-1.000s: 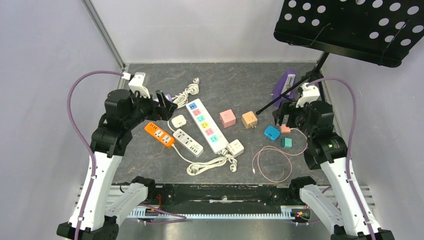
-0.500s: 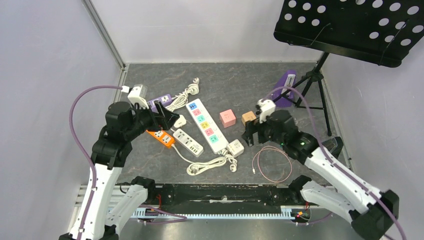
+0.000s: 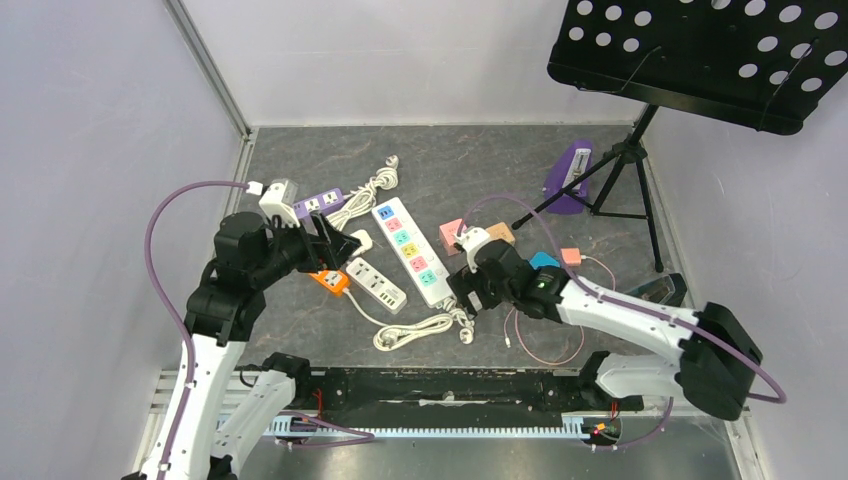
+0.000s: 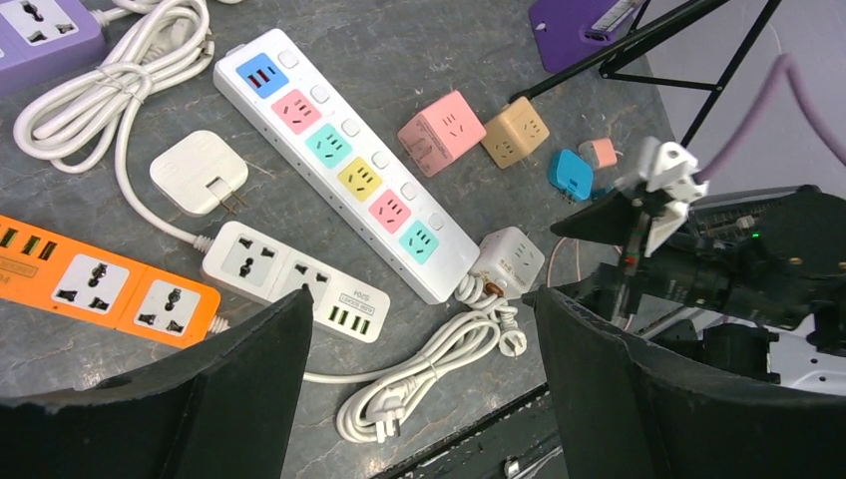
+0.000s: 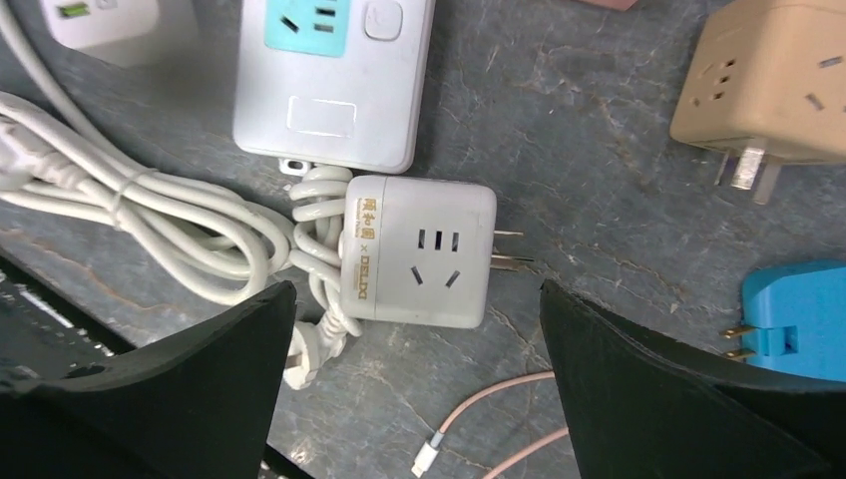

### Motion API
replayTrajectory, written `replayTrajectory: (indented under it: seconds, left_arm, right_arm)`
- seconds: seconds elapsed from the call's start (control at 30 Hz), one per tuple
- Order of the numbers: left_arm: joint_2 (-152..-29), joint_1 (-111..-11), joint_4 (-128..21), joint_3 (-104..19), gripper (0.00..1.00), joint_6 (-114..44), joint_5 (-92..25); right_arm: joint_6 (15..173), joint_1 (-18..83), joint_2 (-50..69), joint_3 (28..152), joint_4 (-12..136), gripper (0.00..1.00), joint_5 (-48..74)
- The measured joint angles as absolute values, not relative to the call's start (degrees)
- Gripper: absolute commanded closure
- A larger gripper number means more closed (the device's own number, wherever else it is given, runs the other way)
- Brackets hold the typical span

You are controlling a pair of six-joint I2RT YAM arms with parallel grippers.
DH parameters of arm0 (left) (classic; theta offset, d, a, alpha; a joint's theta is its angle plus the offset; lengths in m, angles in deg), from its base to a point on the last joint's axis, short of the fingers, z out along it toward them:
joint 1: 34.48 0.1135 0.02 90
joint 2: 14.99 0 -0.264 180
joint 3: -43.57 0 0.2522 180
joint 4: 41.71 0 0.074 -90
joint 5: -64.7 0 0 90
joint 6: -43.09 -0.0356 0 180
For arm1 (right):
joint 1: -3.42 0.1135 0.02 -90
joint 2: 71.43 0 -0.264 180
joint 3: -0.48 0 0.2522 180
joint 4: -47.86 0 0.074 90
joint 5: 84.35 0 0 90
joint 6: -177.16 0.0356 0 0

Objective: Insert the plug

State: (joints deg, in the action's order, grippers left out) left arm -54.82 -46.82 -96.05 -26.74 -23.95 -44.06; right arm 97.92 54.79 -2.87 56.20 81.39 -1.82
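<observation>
A white cube plug adapter [image 5: 419, 254] lies on the dark table, prongs pointing right, beside the end of a long white power strip [image 5: 334, 80] with coloured sockets [image 3: 412, 250]. My right gripper [image 5: 419, 399] is open and empty, hovering just above the cube with one finger on each side. In the top view it [image 3: 466, 288] covers most of the cube. The cube also shows in the left wrist view [image 4: 509, 264]. My left gripper [image 3: 335, 245] is open and empty, hovering over the orange strip [image 4: 100, 289] at the left.
A small white strip [image 3: 375, 285], a coiled white cord [image 3: 415, 330], a pink cube [image 3: 450, 232], a tan cube [image 5: 768, 85], a blue adapter [image 5: 798, 309] and a pink cable [image 3: 545, 335] lie around. A music stand [image 3: 700, 55] rises at the back right.
My right arm has swung from the right side of the table leftward to above the white cube adapter. My left gripper has drifted slightly toward me and down.
</observation>
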Motion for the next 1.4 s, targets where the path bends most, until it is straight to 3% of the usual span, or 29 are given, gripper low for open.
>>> replayTrajectory:
  seconds: [0.33, 0.43, 0.6, 0.7, 1.03, 1.23, 1.4]
  left_arm:
    - [-54.1, -46.8, -96.1, -25.1, 0.14, -24.0, -43.8]
    - [-53.9, -46.8, -96.1, -25.1, 0.14, -24.0, -43.5]
    - [-53.7, -46.8, -96.1, -25.1, 0.13, -24.0, -41.7]
    - [-53.8, -46.8, -96.1, -25.0, 0.13, -24.3, -40.7]
    - [-56.6, -46.8, -95.4, -24.4, 0.17, -25.9, -43.5]
    - [-56.2, -47.7, -89.5, -20.2, 0.21, -26.1, -49.0]
    - [-57.0, -54.4, -85.6, -19.9, 0.2, -30.3, -51.4]
  right_arm:
    - [99.4, 58.0, 6.2, 56.2, 79.7, 0.21, -6.4]
    - [100.6, 58.5, 6.7, 56.4, 79.2, 0.31, -7.4]
    - [102.5, 58.6, 7.1, 56.4, 78.5, 0.62, -10.3]
    - [103.3, 58.6, 7.1, 56.4, 78.5, 0.7, -11.5]
    - [103.0, 56.8, 3.8, 58.8, 78.7, 0.69, -8.2]
    - [103.6, 51.1, 0.8, 61.2, 76.6, 0.69, 1.5]
    - [108.2, 46.0, -2.4, 60.2, 70.8, 0.69, 13.4]
